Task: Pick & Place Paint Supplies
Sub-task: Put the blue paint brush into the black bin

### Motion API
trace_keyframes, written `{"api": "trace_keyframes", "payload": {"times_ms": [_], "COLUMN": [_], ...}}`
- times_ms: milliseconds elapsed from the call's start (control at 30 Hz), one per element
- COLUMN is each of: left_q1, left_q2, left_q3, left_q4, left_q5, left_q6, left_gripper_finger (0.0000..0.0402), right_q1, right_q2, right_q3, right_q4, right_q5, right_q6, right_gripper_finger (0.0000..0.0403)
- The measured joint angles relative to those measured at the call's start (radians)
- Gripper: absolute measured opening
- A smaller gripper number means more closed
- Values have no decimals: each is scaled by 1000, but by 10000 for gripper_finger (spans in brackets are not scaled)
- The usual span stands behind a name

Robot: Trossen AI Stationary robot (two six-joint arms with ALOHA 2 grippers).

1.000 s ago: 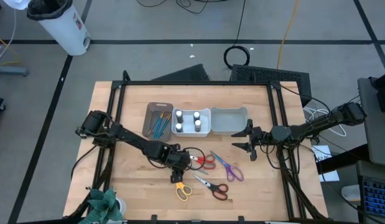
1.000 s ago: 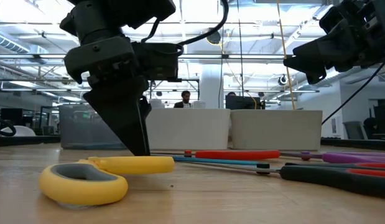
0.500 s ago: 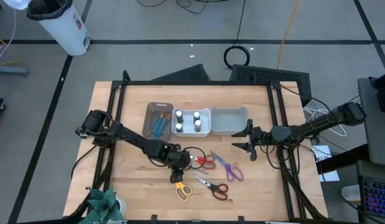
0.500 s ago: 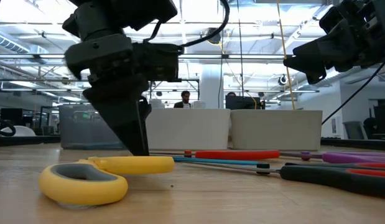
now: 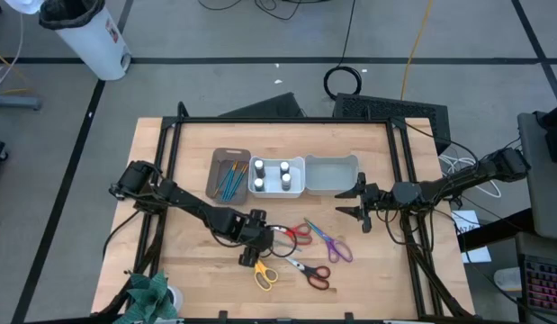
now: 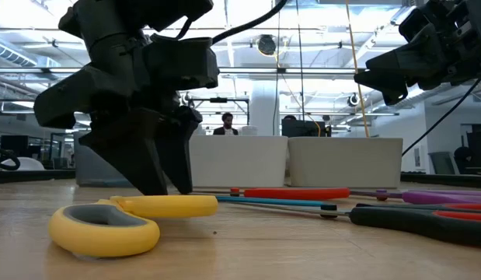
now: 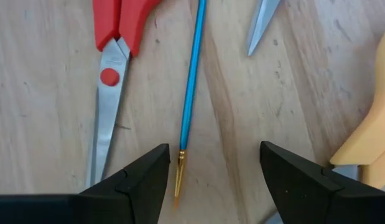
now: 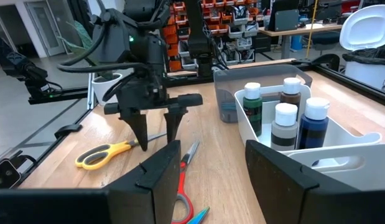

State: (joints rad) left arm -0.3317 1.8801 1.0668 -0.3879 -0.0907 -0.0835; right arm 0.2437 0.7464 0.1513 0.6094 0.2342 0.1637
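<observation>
A thin teal brush [image 7: 191, 74] lies flat on the wooden table between red-handled scissors [image 7: 114, 56] and yellow-handled scissors [image 5: 263, 273]. My left gripper [image 7: 214, 180] points down over the brush's bristle end [image 7: 178, 180], open, with one finger on each side of it and touching nothing. In the high view this gripper [image 5: 251, 250] is at the table's middle, just beyond the yellow scissors. My right gripper [image 5: 354, 205] waits open and level at the right, in front of the grey bin. Purple scissors [image 5: 332, 243] and dark scissors with red handles [image 5: 307, 270] also lie flat.
Three bins stand in a row at the far middle: a brown one [image 5: 229, 174] holding brushes, a white one [image 5: 276, 177] holding several white-capped bottles [image 8: 285, 118], and a grey one [image 5: 332, 174]. A plant [image 5: 152, 297] sits at the near left corner.
My left gripper has rolled about its own pointing line while staying over the same spot. In the low view its fingers showed edge-on before and now show side by side. The brush and scissors have not moved.
</observation>
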Motion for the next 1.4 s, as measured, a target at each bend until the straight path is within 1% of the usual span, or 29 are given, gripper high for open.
{"api": "trace_keyframes", "payload": {"times_ms": [167, 300, 500, 667, 1033, 1267, 1400], "left_q1": [0, 8, 8, 15, 17, 24, 54], "left_q2": [-1, -1, -2, -2, -2, -2, -3], "left_q3": [1, 0, 0, 1, 1, 1, -1], "left_q4": [-36, -43, -58, -79, -112, -140, -152], "left_q5": [-30, 0, -12, -13, -15, -3, 35], "left_q6": [-21, -50, -27, -52, -54, -39, -17], "left_gripper_finger": [255, 255, 255, 255, 255, 255, 255], "right_q1": [0, 0, 0, 0, 0, 0, 0], "right_q2": [0, 0, 0, 0, 0, 0, 0], "right_q3": [0, 0, 0, 0, 0, 0, 0], "right_q4": [0, 0, 0, 0, 0, 0, 0], "right_q5": [0, 0, 0, 0, 0, 0, 0], "right_q6": [0, 0, 0, 0, 0, 0, 0], "right_gripper_finger": [171, 171, 171, 171, 171, 171, 171]}}
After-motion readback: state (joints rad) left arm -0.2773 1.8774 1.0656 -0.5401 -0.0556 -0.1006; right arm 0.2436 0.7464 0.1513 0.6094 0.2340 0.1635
